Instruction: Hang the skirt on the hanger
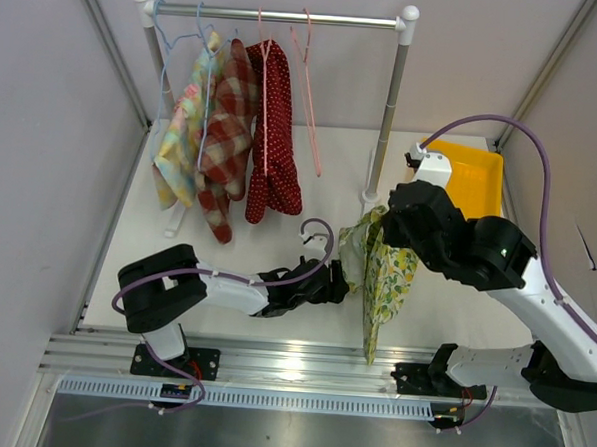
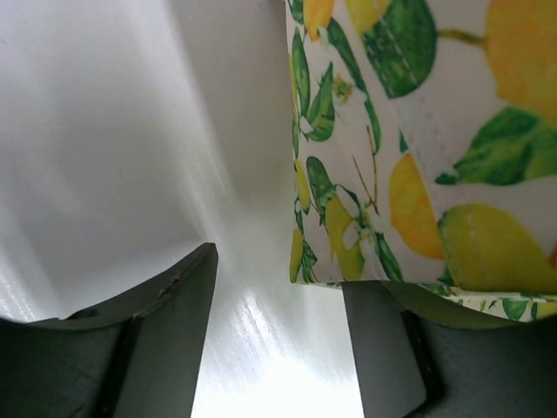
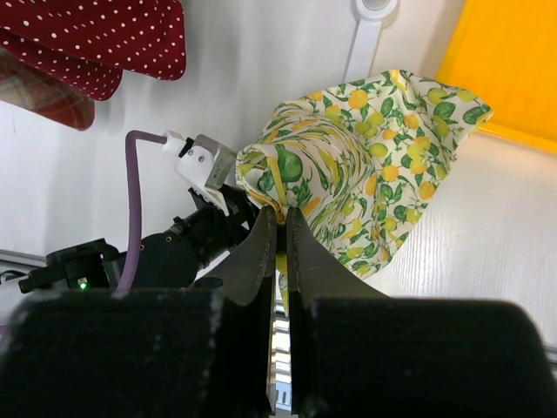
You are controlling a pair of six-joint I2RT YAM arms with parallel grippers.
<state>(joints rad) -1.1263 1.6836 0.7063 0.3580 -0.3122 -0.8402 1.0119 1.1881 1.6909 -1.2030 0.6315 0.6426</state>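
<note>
Noted: your right claw [image 3: 280, 213] was pinched fully shut on a bunched fold of the lemon-print skirt [image 1: 386, 273], holding it up off the bench [image 1: 237, 245]. The cloth hung above the right half of the bench, its lowest point dangling over the near edge.

Your left claw [image 2: 278, 279] stood partly open just beside the skirt's left side, with nothing clamped. In the left wrist view the skirt's hem corner hung at the inner face of one finger [image 2: 383, 348]; I cannot tell whether it touched.

The rail [image 1: 279, 15] stood along the far edge. An empty pink hanger [image 1: 312, 114] hung near its right end, beside a red dotted garment [image 1: 273, 132]. The skirt was well apart from that hanger. A yellow tray [image 1: 476, 178] lay at the far right corner.
</note>
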